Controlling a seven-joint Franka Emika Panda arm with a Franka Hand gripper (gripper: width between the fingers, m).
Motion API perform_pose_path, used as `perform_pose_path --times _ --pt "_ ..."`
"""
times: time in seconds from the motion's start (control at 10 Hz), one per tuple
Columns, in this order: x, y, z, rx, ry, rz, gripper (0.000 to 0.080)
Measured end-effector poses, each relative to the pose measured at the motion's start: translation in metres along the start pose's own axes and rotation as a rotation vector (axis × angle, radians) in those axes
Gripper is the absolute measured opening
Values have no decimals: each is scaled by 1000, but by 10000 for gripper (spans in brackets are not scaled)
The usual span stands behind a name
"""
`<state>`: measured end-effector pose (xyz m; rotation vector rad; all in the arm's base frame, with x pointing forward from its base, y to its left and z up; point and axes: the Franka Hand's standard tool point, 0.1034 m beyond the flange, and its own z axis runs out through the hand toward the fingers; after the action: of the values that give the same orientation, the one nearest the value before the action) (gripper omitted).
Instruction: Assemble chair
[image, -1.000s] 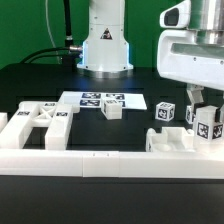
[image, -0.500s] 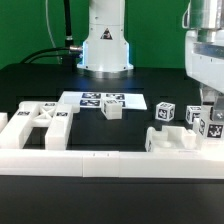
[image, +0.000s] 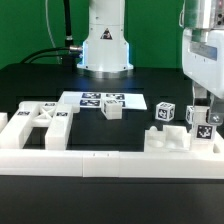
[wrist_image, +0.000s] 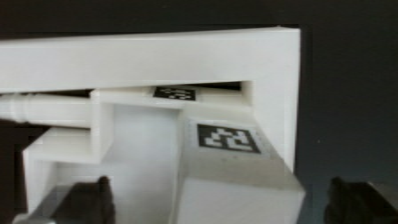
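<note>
You have the end effector (wrist_image: 217, 203) spread wide, a finger on either side of the tagged white chair part (image: 172, 140), gripping nothing. That part sits on the black table (image: 40, 85) at the exterior view's right, just beside the border rail (image: 90, 160).

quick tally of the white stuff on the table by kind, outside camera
small tagged blocks: 4
large chair pieces: 2
marker board: 1
border rail: 1
total: 8
</note>
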<state>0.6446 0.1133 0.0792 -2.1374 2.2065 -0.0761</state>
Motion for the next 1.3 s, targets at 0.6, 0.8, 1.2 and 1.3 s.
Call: perform_pose_path --times 0.6,0.8,1.2,1.3 --pt "-9 2 -5 -1 5 -633 649" --pt "-8 11 -22 35 0 -970 649" --pt "-2 18 -27 41 7 -1241 649" --pt "1 18 -25 70 35 -1310 649"
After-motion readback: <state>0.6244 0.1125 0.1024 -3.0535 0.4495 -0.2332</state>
